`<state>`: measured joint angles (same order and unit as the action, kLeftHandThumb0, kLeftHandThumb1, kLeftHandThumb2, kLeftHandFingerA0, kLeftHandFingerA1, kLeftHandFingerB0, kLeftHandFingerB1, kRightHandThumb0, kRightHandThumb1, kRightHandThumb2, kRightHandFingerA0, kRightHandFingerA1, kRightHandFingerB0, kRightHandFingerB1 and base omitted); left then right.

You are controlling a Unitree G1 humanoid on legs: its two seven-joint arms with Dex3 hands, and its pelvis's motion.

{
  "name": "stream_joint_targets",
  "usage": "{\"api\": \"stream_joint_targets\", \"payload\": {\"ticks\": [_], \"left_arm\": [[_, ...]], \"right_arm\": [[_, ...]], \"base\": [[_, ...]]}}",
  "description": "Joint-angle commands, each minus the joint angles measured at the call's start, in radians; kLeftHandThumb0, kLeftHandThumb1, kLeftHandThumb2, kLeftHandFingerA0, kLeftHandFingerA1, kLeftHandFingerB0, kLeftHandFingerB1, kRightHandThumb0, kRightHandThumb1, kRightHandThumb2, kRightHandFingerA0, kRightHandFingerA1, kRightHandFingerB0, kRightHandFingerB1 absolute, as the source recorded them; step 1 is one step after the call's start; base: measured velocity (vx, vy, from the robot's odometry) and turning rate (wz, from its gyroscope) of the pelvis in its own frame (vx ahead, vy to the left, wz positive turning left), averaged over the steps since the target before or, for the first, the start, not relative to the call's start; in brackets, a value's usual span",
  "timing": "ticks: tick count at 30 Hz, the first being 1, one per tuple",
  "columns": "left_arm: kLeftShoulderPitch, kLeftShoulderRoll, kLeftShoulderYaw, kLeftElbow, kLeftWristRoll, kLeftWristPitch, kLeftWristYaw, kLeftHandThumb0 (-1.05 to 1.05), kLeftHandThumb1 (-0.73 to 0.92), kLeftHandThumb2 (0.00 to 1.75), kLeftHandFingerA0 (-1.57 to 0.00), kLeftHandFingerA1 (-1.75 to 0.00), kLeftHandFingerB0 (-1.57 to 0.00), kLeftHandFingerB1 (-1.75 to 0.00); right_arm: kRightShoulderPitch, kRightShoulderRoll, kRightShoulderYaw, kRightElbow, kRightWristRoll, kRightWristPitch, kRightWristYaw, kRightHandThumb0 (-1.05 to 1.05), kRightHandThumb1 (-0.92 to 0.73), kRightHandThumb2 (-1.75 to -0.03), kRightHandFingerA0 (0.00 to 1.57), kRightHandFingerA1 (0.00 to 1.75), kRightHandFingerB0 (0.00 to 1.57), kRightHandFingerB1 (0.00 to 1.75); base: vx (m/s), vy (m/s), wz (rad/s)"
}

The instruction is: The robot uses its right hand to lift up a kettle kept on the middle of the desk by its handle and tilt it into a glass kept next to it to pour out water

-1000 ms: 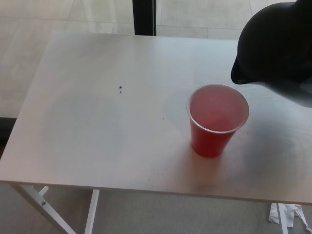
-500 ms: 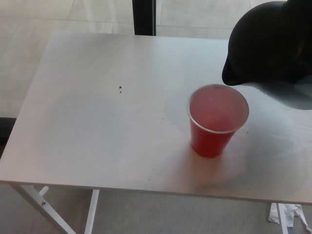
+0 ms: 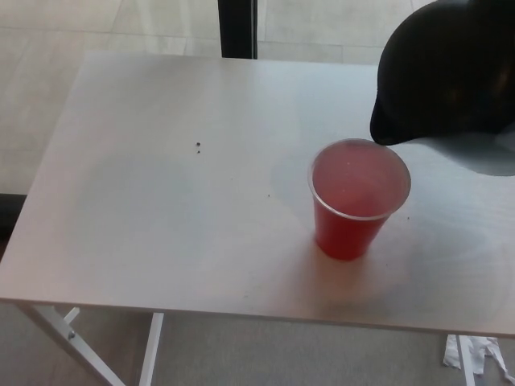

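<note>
A black kettle point(image 3: 451, 72) hangs tilted in the air at the upper right of the head view, its spout end dipping toward the far rim of a red cup point(image 3: 359, 198) that stands upright on the pale counter point(image 3: 161, 201). The kettle's lowest edge sits just above and behind the cup's rim; whether the two touch cannot be told, and no stream of water is visible between them. The cup, translucent red with a lighter lip, rests on the right half of the counter, and its inside shows a pinkish tone. The robot's right hand does not show as a separate shape: the dark mass at the top right corner blends with the kettle, so its grip on the handle cannot be made out, and the cup stands below and to the left of where that hand would be. The left hand is out of the picture. A soft grey shadow of the kettle falls on the counter to the right of the cup. Two tiny dark specks point(image 3: 198, 146) mark the counter well to the left of the cup. Below the counter's near edge a white frame leg point(image 3: 149, 354) crosses grey floor, and crumpled white paper point(image 3: 475, 354) lies at the lower right.
</note>
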<state>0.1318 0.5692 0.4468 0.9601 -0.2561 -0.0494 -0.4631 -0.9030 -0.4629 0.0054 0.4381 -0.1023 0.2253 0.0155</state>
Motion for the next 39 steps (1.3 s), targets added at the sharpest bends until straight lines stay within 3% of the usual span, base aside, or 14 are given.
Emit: {"api": "stream_joint_targets", "payload": {"ticks": [1, 2, 8, 9, 13, 14, 20, 21, 24, 25, 31, 37, 38, 39], "left_arm": [[0.008, 0.042, -0.003, -0.014, 0.014, 0.011, 0.011, -0.67, 0.77, 0.63, -0.55, -0.54, -0.37, -0.44], [0.001, 0.043, -0.004, -0.002, 0.015, 0.007, 0.009, -0.67, 0.60, 0.98, -0.48, -0.63, -0.30, -0.54], [-0.013, 0.050, -0.005, 0.015, 0.015, 0.011, 0.007, -0.69, 0.59, 0.98, -0.49, -0.63, -0.30, -0.54], [-0.015, 0.051, -0.009, 0.018, 0.019, 0.010, 0.011, -0.68, 0.77, 0.63, -0.55, -0.53, -0.35, -0.43], [-0.010, 0.052, -0.008, 0.008, 0.014, 0.012, 0.006, -0.70, 0.60, 0.98, -0.51, -0.64, -0.32, -0.55], [-0.006, 0.054, -0.011, 0.004, 0.018, 0.004, 0.005, -0.69, 0.77, 0.64, -0.55, -0.54, -0.34, -0.43], [-0.010, 0.059, -0.010, -0.004, 0.013, 0.025, 0.003, -0.67, 0.78, 0.63, -0.53, -0.53, -0.34, -0.42], [-0.008, 0.057, -0.009, -0.012, 0.012, 0.030, 0.006, -0.67, 0.60, 0.98, -0.48, -0.63, -0.29, -0.54], [-0.012, 0.058, -0.010, -0.003, 0.015, 0.022, 0.008, -0.67, 0.77, 0.63, -0.55, -0.53, -0.35, -0.42], [-0.019, 0.061, -0.010, 0.011, 0.015, 0.019, 0.001, -0.66, 0.61, 0.98, -0.48, -0.62, -0.30, -0.53], [-0.016, 0.065, -0.010, -0.010, 0.013, 0.030, 0.004, -0.65, 0.78, 0.63, -0.55, -0.53, -0.32, -0.42], [-0.018, 0.067, -0.009, 0.001, 0.011, 0.016, -0.006, -0.68, 0.61, 0.99, -0.49, -0.63, -0.30, -0.54], [-0.021, 0.068, -0.011, -0.002, 0.011, 0.027, -0.001, -0.66, 0.78, 0.64, -0.55, -0.54, -0.34, -0.42], [-0.020, 0.067, -0.014, -0.008, 0.014, 0.028, 0.005, -0.65, 0.62, 0.98, -0.49, -0.63, -0.30, -0.54]], "right_arm": [[-0.024, -0.066, 0.020, -0.091, -0.048, -0.234, 0.062, -0.17, -0.39, -1.34, 0.93, 1.75, 0.78, 1.64], [-0.022, -0.068, 0.023, -0.092, -0.051, -0.254, 0.066, -0.15, -0.39, -1.35, 0.94, 1.75, 0.79, 1.63], [-0.023, -0.103, 0.064, -0.098, -0.101, -0.254, 0.087, -0.16, -0.49, -1.22, 0.88, 1.75, 0.78, 1.51], [-0.024, -0.103, 0.063, -0.105, -0.097, -0.236, 0.093, -0.17, -0.51, -1.17, 0.87, 1.75, 0.78, 1.51], [-0.029, -0.113, 0.071, -0.098, -0.112, -0.272, 0.089, -0.16, -0.49, -1.23, 0.88, 1.75, 0.77, 1.55], [-0.030, -0.118, 0.076, -0.092, -0.120, -0.295, 0.086, -0.14, -0.47, -1.25, 0.88, 1.75, 0.77, 1.56], [-0.043, -0.128, 0.099, -0.098, -0.154, -0.333, 0.089, -0.19, -0.47, -1.20, 1.16, 1.43, 0.96, 1.29], [-0.046, -0.131, 0.107, -0.099, -0.164, -0.339, 0.091, -0.14, -0.46, -1.24, 0.85, 1.75, 0.74, 1.60], [-0.052, -0.137, 0.123, -0.093, -0.188, -0.374, 0.086, -0.15, -0.48, -1.23, 0.88, 1.75, 0.78, 1.53], [-0.057, -0.138, 0.138, -0.089, -0.214, -0.394, 0.067, -0.24, -0.46, -1.17, 1.19, 1.39, 0.99, 1.25], [-0.064, -0.135, 0.149, -0.083, -0.256, -0.424, 0.032, -0.17, -0.48, -1.18, 0.92, 1.75, 0.76, 1.62], [-0.078, -0.133, 0.161, -0.080, -0.330, -0.410, 0.004, -0.15, -0.53, -1.12, 0.92, 1.75, 0.77, 1.55], [-0.076, -0.131, 0.158, -0.078, -0.331, -0.413, 0.004, -0.14, -0.53, -1.12, 0.92, 1.75, 0.75, 1.59], [-0.076, -0.130, 0.157, -0.078, -0.341, -0.411, 0.000, -0.15, -0.54, -1.10, 0.91, 1.75, 0.74, 1.57]], "base": [[0.00, 0.000, 0.00], [0.00, 0.000, 0.00], [0.00, 0.000, 0.00], [0.00, 0.000, 0.00], [0.00, 0.000, 0.00], [0.00, 0.000, 0.00], [0.00, 0.000, 0.00], [0.00, 0.000, 0.00], [0.00, 0.000, 0.00], [0.00, 0.000, 0.00], [0.00, 0.000, 0.00], [0.00, 0.000, 0.00], [0.00, 0.000, 0.00], [0.00, 0.000, 0.00]]}}
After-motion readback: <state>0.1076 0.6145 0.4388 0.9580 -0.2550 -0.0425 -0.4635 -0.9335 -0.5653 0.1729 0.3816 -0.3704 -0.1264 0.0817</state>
